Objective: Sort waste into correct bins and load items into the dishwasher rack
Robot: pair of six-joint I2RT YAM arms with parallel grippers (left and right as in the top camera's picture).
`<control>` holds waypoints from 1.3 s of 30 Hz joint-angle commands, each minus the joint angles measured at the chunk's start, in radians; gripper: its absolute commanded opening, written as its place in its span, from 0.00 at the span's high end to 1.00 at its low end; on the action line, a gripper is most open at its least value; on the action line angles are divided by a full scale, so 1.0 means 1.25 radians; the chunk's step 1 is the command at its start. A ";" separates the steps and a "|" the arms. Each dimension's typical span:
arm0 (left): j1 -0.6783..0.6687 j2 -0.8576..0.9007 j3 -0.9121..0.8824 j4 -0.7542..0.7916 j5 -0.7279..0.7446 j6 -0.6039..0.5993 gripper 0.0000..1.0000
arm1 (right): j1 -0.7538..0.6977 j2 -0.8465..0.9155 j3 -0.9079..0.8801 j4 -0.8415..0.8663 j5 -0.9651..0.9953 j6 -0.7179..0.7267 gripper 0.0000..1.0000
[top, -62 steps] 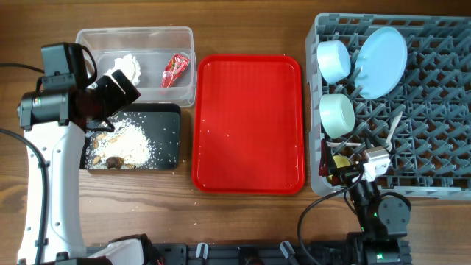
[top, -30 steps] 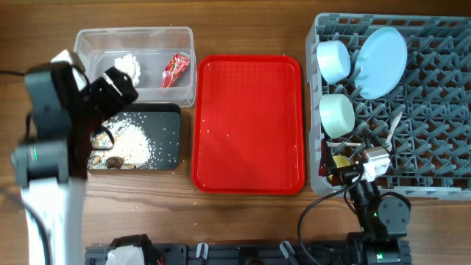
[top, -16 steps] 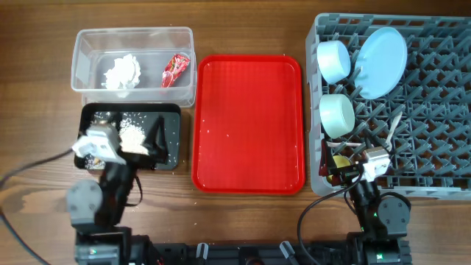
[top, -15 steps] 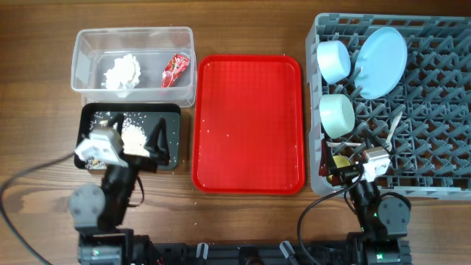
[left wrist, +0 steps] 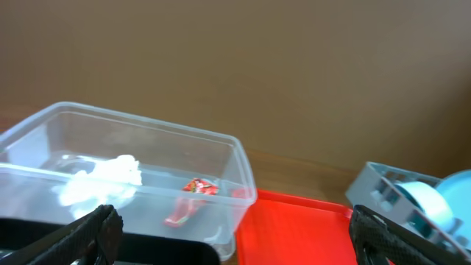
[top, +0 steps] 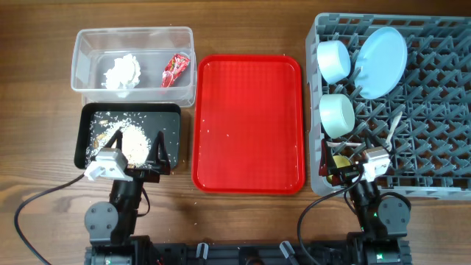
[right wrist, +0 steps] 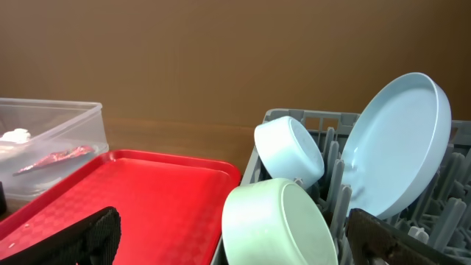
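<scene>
The clear tub [top: 81,44] holds the white tissue [top: 121,72] and red wrapper [top: 175,70]. The black tray [top: 173,118] holds food scraps [top: 132,138]. The grey rack [top: 441,147] holds the blue plate [top: 383,60], two bowls [top: 333,60] [top: 337,114], the yellow cup [top: 341,162] and white cutlery [top: 394,124]. My left gripper [top: 136,147] is open and empty over the black tray's near edge. In the left wrist view [left wrist: 235,239] it faces the tub [left wrist: 221,147]. My right gripper [top: 357,151] is open and empty at the rack's front left, facing the mint bowl [right wrist: 276,224].
The flat red serving tray [top: 248,121] lies between the bins and the rack, with only a few crumbs on it. It also shows in the right wrist view [right wrist: 125,199]. Bare wooden table surrounds everything.
My left arm has drawn back from above the tub and black tray to the tray's near edge, gripper open. The right arm and all objects have not moved.
</scene>
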 commanded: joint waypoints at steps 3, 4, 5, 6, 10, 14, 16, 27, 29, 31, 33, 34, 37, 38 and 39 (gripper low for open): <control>-0.003 -0.049 -0.055 -0.002 -0.050 0.016 0.00 | 0.005 -0.010 -0.001 0.002 0.009 -0.010 0.00; -0.003 -0.053 -0.062 -0.002 -0.050 0.016 0.00 | 0.005 -0.010 -0.001 0.002 0.009 -0.010 0.00; -0.003 -0.058 -0.068 -0.005 -0.050 0.016 0.00 | 0.005 -0.010 -0.001 0.002 0.009 -0.010 0.00; -0.003 -0.063 -0.072 -0.012 -0.050 0.016 0.00 | 0.005 -0.010 -0.001 0.002 0.009 -0.010 0.00; -0.003 -0.081 -0.072 -0.067 -0.053 0.016 0.00 | 0.005 -0.010 -0.001 0.002 0.009 -0.010 0.00; -0.003 -0.081 -0.072 -0.100 -0.053 0.016 0.00 | 0.005 -0.010 -0.001 0.002 0.009 -0.010 0.00; -0.003 -0.081 -0.072 -0.100 -0.053 0.015 0.00 | 0.005 -0.010 -0.001 0.002 0.009 -0.010 0.00; -0.003 -0.081 -0.072 -0.098 -0.053 0.016 0.00 | 0.005 -0.010 -0.001 0.002 0.009 -0.010 0.00; -0.003 -0.081 -0.072 -0.098 -0.053 0.016 0.00 | 0.005 -0.010 -0.001 0.002 0.009 -0.010 0.00; -0.003 -0.081 -0.072 -0.098 -0.053 0.016 0.00 | 0.005 -0.010 -0.001 0.002 0.009 -0.010 0.00; -0.003 -0.081 -0.072 -0.098 -0.053 0.016 0.00 | 0.005 -0.010 -0.001 0.002 0.009 -0.010 0.00; -0.003 -0.081 -0.072 -0.098 -0.053 0.015 0.00 | 0.005 -0.010 -0.001 0.002 0.009 -0.010 0.00; -0.003 -0.081 -0.072 -0.098 -0.053 0.016 0.00 | 0.005 -0.010 -0.001 0.002 0.009 -0.010 0.00; -0.003 -0.081 -0.072 -0.098 -0.053 0.015 0.00 | 0.005 -0.010 -0.001 0.002 0.009 -0.010 0.00; -0.003 -0.081 -0.072 -0.098 -0.053 0.016 0.00 | 0.005 -0.010 -0.001 0.002 0.009 -0.010 0.00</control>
